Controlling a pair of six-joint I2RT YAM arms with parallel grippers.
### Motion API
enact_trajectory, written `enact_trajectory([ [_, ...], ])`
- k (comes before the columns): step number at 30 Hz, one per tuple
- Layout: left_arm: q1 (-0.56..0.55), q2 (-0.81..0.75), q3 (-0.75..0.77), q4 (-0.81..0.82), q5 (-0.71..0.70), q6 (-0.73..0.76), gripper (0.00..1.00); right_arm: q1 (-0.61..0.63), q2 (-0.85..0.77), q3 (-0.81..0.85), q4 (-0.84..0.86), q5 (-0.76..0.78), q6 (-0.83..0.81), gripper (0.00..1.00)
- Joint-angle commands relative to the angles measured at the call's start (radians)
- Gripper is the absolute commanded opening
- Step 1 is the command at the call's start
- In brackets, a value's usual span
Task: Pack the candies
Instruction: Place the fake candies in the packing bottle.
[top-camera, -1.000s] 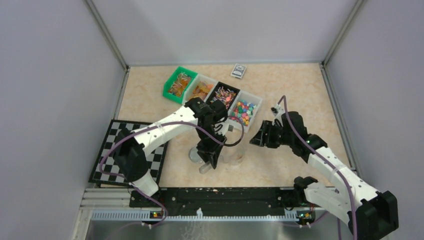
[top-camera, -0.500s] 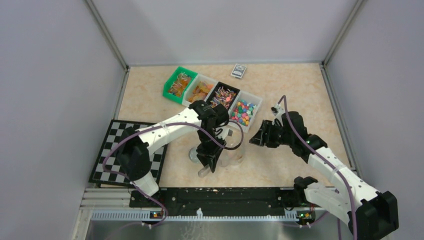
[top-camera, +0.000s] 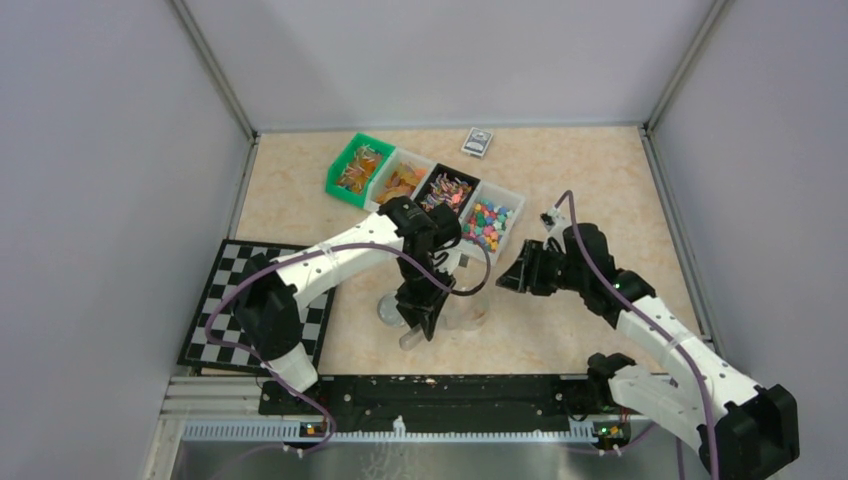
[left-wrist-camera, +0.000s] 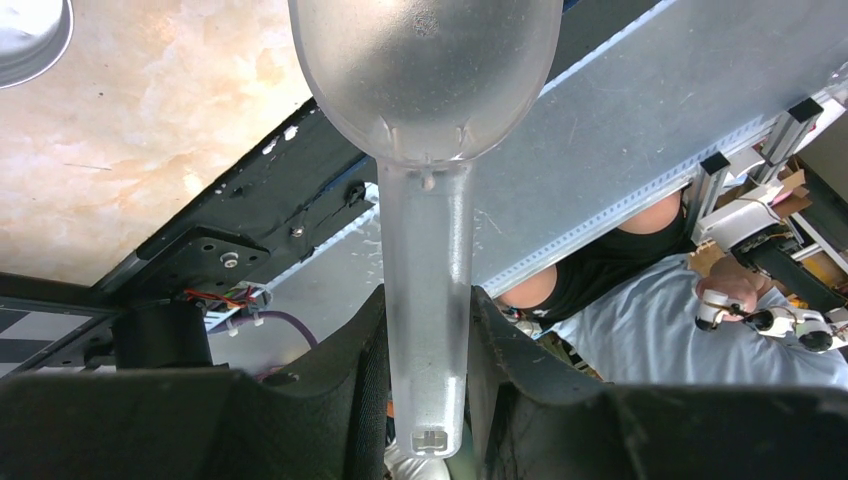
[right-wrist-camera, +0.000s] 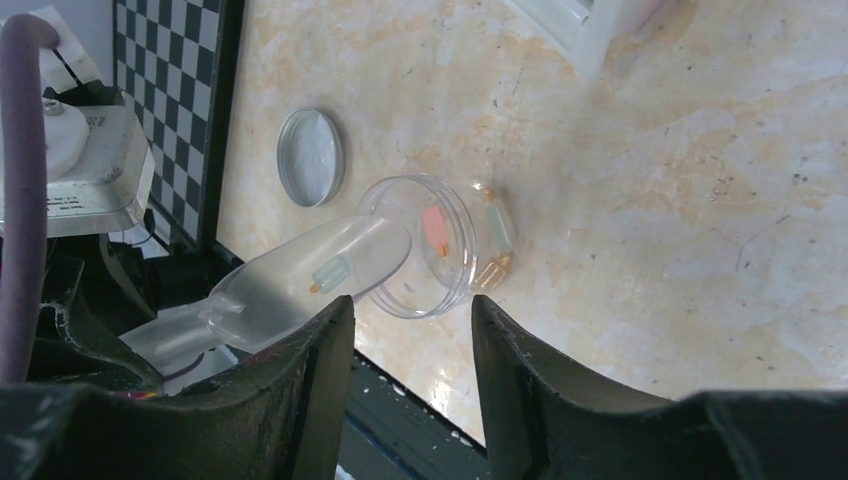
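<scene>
My left gripper (top-camera: 418, 318) is shut on the handle of a clear plastic scoop (left-wrist-camera: 426, 300). In the right wrist view the scoop's bowl (right-wrist-camera: 310, 280) rests against the rim of a small clear cup (right-wrist-camera: 430, 245) and holds one pale green candy (right-wrist-camera: 330, 272). The cup holds a pink candy (right-wrist-camera: 433, 228), a green one (right-wrist-camera: 493, 225) and an orange one (right-wrist-camera: 488, 270). My right gripper (right-wrist-camera: 410, 370) is open and empty, hovering right of the cup (top-camera: 468, 308). Four bins of candies (top-camera: 425, 190) stand at the back.
A round silver lid (right-wrist-camera: 310, 157) lies flat left of the cup, also in the top view (top-camera: 388, 308). A checkered mat (top-camera: 240, 300) lies at the left. A small card box (top-camera: 478, 142) lies near the back wall. The black rail (top-camera: 430, 392) runs along the near edge.
My left gripper has stayed beside the cup with the scoop in it. The right arm has barely moved.
</scene>
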Motion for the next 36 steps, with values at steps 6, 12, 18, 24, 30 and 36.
enact_trajectory([
  [6, -0.005, -0.023, 0.041, -0.014, 0.005, -0.024, 0.0, 0.085, 0.051, 0.004, 0.089, -0.018, 0.052, 0.43],
  [12, -0.005, -0.028, 0.042, -0.014, 0.006, -0.027, 0.0, 0.158, 0.082, 0.014, 0.118, 0.023, 0.075, 0.4],
  [18, -0.005, -0.037, 0.038, -0.003, 0.016, -0.03, 0.0, 0.21, 0.118, 0.023, 0.161, 0.049, 0.101, 0.32],
  [24, -0.005, -0.042, 0.023, 0.019, 0.03, -0.025, 0.0, 0.255, 0.161, 0.034, 0.209, 0.066, 0.123, 0.28],
  [30, -0.003, -0.037, 0.045, 0.017, 0.017, -0.019, 0.0, 0.295, 0.203, 0.02, 0.229, 0.077, 0.127, 0.24],
  [36, -0.003, -0.027, 0.097, 0.023, 0.002, -0.027, 0.0, 0.325, 0.196, -0.012, 0.245, 0.092, 0.144, 0.22],
])
